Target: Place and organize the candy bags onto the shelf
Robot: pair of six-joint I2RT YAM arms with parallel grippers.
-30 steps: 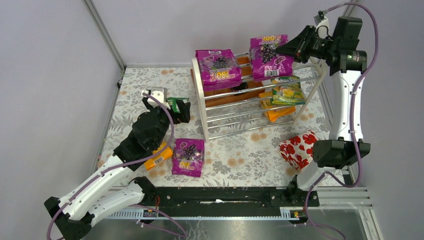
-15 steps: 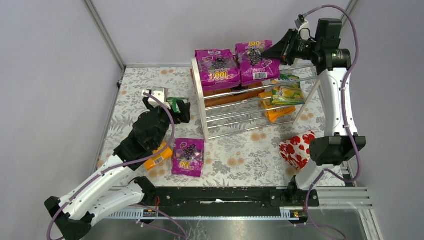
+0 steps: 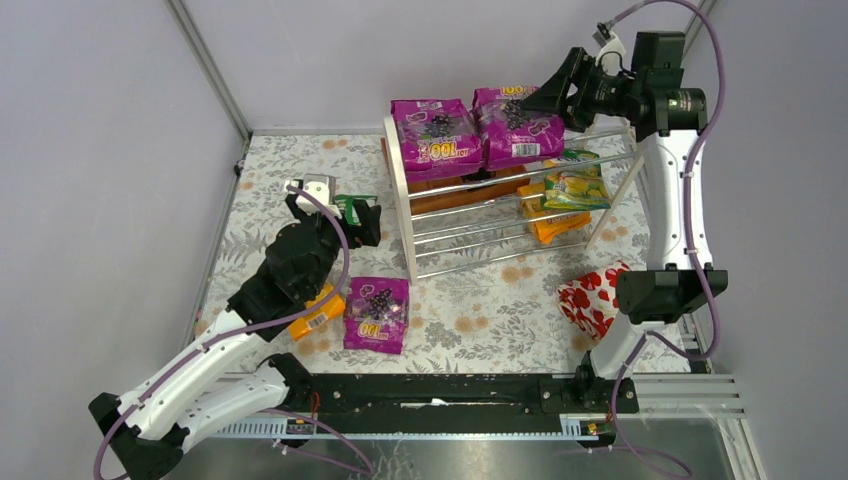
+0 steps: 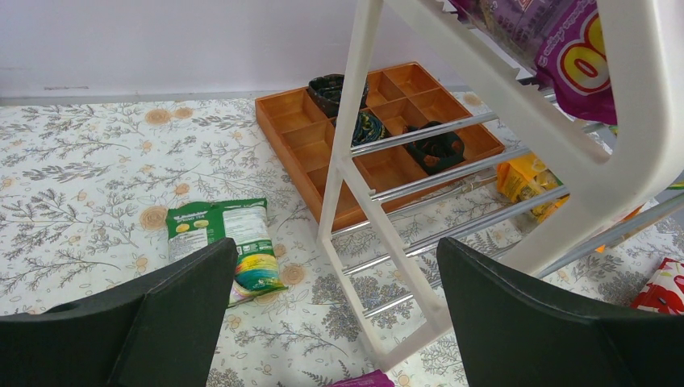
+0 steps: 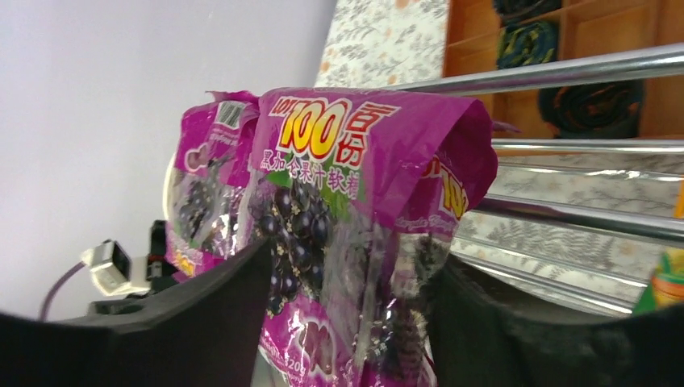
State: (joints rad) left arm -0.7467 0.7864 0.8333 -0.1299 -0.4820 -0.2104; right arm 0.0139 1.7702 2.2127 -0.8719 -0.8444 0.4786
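The glossy magenta plastic pouch printed with dark grapes (image 3: 520, 122) lies flat across the top-tier rods, near the middle of the white-framed shelf with chrome rods (image 3: 402, 195). It sits right beside a second magenta grape pouch (image 3: 435, 132) at that tier's left end, so the pair forms a row; whether their edges overlap I cannot tell.

The right gripper (image 5: 352, 258) is at the pouch's rear right corner. Its jaws stand apart on either side of the plastic rather than pinching it, which I read as a release that leaves the rods bearing the weight.

Below, near the shelf's right end, a green-yellow pouch (image 3: 575, 185) rests on a middle tier. An orange pouch (image 3: 555, 226) lies lower, on the bottom rods or the table beneath; I cannot tell which.

Toward the near left corner of the floral-patterned table (image 3: 480, 290), a third magenta pouch (image 3: 377, 313) and another orange pouch (image 3: 318, 312) remain unshelved. A green-white pouch (image 4: 230, 238) lies farther back. The left gripper (image 4: 335, 266) hovers over it, jaws spread wide and empty, probably poised to pick it up.
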